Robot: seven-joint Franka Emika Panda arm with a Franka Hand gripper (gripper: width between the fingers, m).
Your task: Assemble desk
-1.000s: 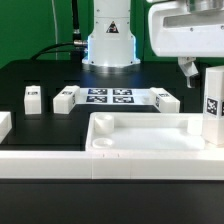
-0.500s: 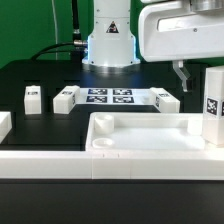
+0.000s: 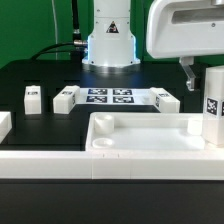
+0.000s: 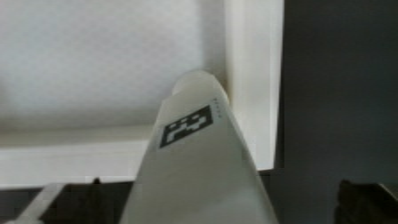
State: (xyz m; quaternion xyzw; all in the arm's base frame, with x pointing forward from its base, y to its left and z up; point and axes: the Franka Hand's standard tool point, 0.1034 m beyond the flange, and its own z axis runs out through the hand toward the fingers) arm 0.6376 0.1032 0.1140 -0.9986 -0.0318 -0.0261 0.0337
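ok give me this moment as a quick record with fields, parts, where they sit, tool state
tool: open, around the top of the upright leg, not closed on it
upright leg: stands at the tabletop's corner on the exterior view's right, tag facing the camera
tabletop: hollow side up, at the front
loose legs: three on the black table; two on the exterior view's left of the marker board, one on its right
marker board: flat, behind the tabletop
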